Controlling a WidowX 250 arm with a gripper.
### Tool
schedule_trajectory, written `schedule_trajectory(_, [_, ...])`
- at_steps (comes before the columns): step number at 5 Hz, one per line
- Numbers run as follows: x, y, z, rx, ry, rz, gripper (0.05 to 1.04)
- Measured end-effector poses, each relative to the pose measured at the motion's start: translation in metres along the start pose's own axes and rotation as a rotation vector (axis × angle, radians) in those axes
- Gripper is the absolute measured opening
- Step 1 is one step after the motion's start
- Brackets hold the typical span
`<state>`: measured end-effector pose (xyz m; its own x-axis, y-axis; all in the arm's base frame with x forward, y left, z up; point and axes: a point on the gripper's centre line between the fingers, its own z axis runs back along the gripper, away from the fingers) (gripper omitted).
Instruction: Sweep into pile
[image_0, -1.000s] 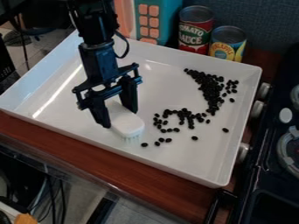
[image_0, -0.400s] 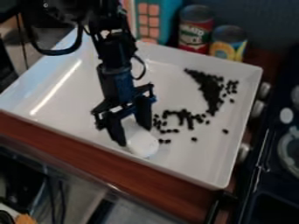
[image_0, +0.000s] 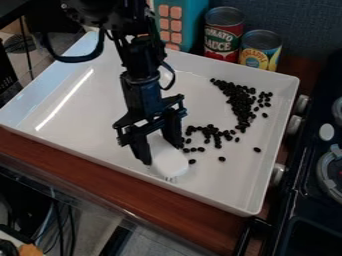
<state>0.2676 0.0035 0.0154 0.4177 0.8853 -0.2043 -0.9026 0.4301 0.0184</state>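
My gripper (image_0: 164, 149) hangs low over the front middle of the white tray (image_0: 70, 127), shut on a white brush (image_0: 169, 161). The brush head points toward the tray's front wall, bristles down. Dark beans (image_0: 242, 102) form a dense band at the right rear of the tray. A looser cluster of beans (image_0: 212, 133) lies just right of the gripper, with single beans scattered around it. One bean sits right beside the brush head. Whether any beans are under the brush is hidden.
Two cans, one red (image_0: 223, 35) and one yellow and blue (image_0: 260, 50), stand behind the tray's rear wall beside a teal box (image_0: 190, 22). A dark toy stove (image_0: 314, 200) adjoins the right side. The raised tray walls surround the beans.
The gripper and brush have moved right and toward the tray's front wall. A few beans that lay in front of the brush are no longer visible there.
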Motion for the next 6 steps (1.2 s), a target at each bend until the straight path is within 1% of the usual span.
schedule_trajectory(4, [0.01,-0.078,0.003,-0.085,-0.016,0.075,0.725])
schedule_trajectory(6, [0.014,-0.105,0.006,-0.117,-0.008,0.12,0.725])
